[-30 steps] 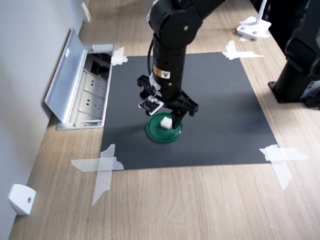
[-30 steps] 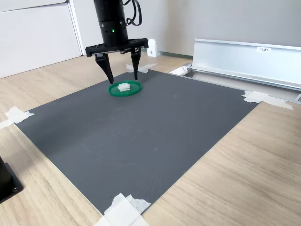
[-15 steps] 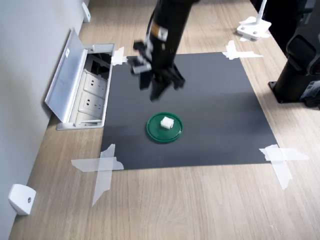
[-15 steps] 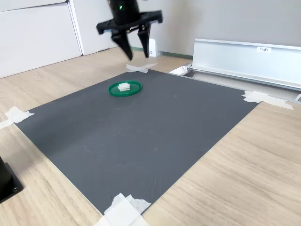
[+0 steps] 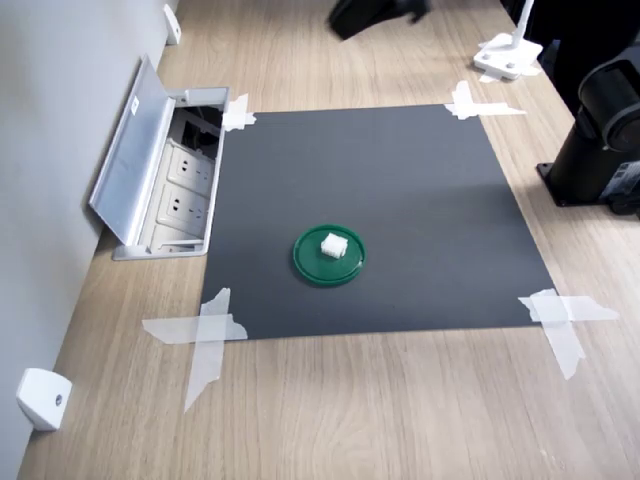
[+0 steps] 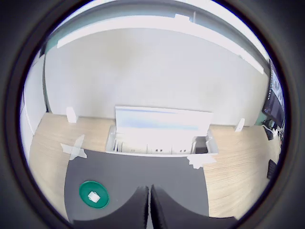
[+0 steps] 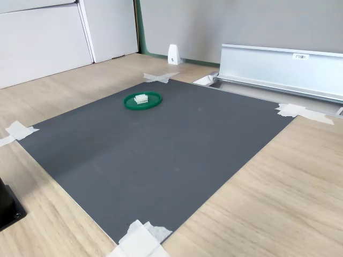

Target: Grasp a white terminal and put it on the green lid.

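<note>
- We see the green lid (image 5: pixel 329 257) lying flat on the dark mat (image 5: pixel 420 190), a little left of centre and below the middle in the first exterior view; in the second exterior view it lies in the upper left part of the frame, near the mat's far edge.
- The white terminal (image 5: pixel 333 246) sits inside the lid's raised rim, close to its middle, and nothing else lies in the lid.
- In the wrist view the lid (image 6: pixel 94 194) with the terminal (image 6: pixel 94 196) on it shows at the lower left of the round picture, well apart from the gripper (image 6: pixel 148 210).
- The gripper's two dark fingers (image 6: pixel 139 210) stand pressed together with only a thin seam between them, and we see nothing held in them.
- At the top edge of the first exterior view we can make out only a dark blurred part of the arm (image 5: pixel 365 12), high above the mat.
- At the left of the first exterior view, a recessed socket box (image 5: pixel 180 190) stands with its grey cover (image 5: pixel 130 150) swung up; it holds rows of power outlets.
- White tape strips (image 5: pixel 205 335) hold the mat's corners to the wooden table (image 5: pixel 400 400).
</note>
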Robot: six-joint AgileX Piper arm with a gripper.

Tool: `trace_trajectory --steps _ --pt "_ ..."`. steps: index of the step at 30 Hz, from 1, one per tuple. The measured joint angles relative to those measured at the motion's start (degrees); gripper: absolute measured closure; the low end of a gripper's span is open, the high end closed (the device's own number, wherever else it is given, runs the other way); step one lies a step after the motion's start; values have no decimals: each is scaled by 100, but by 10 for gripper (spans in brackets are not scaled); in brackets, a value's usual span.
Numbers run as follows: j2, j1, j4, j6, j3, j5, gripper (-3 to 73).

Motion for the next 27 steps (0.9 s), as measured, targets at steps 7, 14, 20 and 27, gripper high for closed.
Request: trace_trajectory --steps 7,14,20,27 --pt "-2314 0 0 3 1990 -1004 700" --pt "-4158 0 37 3 3377 -946 700" --pt "-5050 0 76 3 3882 -785 700" --pt "-5066 0 114 3 3988 -715 701"
